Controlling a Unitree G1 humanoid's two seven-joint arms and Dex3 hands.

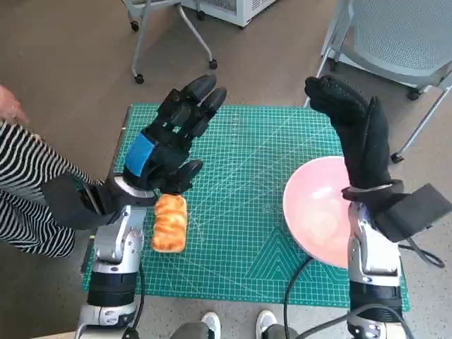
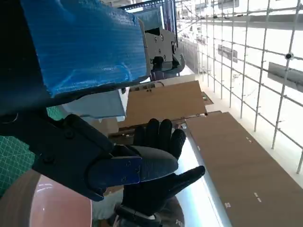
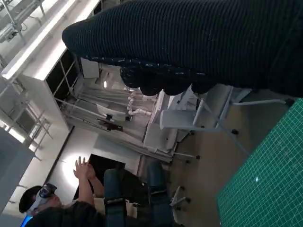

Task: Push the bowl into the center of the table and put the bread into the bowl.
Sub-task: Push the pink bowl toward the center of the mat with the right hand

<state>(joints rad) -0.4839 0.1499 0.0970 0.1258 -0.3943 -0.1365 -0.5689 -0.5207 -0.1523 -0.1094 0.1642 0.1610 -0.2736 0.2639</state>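
On the green cutting mat (image 1: 240, 212) covering the tabletop, the bread (image 1: 170, 222) lies near the left edge, just under the wrist of the left robot hand (image 1: 173, 138). That robot hand is raised above the mat, fingers spread, holding nothing. The pink bowl (image 1: 318, 212) sits at the mat's right side, partly overhanging its edge. The gloved right robot hand (image 1: 357, 131) stands over the bowl's far rim, fingers stretched out, empty. Beyond are chair legs (image 1: 194, 35) on the floor.
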